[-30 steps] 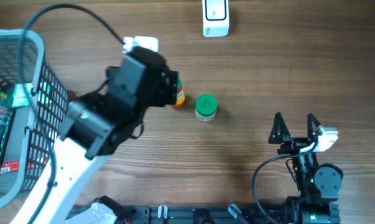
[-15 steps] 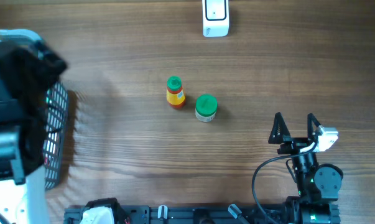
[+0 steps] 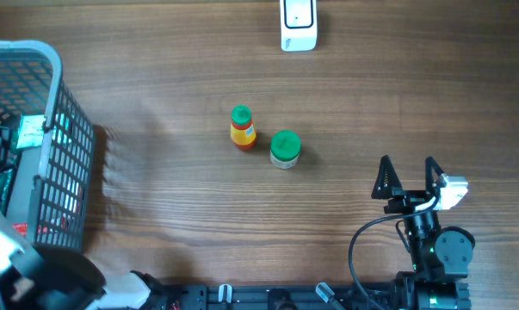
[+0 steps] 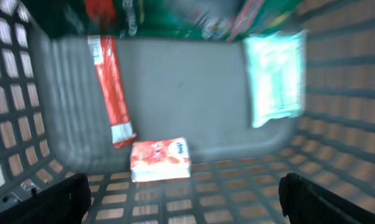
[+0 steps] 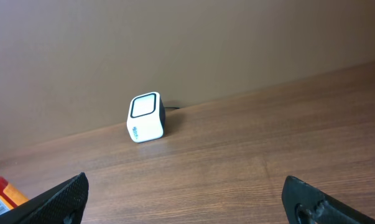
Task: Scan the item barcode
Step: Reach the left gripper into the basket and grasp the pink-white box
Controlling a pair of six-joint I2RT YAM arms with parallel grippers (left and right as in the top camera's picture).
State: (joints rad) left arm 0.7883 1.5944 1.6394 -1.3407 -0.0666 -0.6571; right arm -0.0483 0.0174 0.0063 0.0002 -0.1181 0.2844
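While left gripper (image 4: 184, 194) hangs wide open over left-side basket (image 3: 74, 164), orange-white pack (image 4: 160, 159) inside lies just ahead, between its fingers, long axis seemingly crosswise (blurred); right gripper (image 3: 408, 175), also wide, well apart.

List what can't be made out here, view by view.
- Left wrist: motion blur leaves print on the packets in the basket unreadable; the green packs are cut by the top edge.
- Overhead: barcodes on the orange bottle and green-lidded jar are too small to see; the scanner is cut by the top edge.
- Right wrist: the orange bottle is cut by the left edge.
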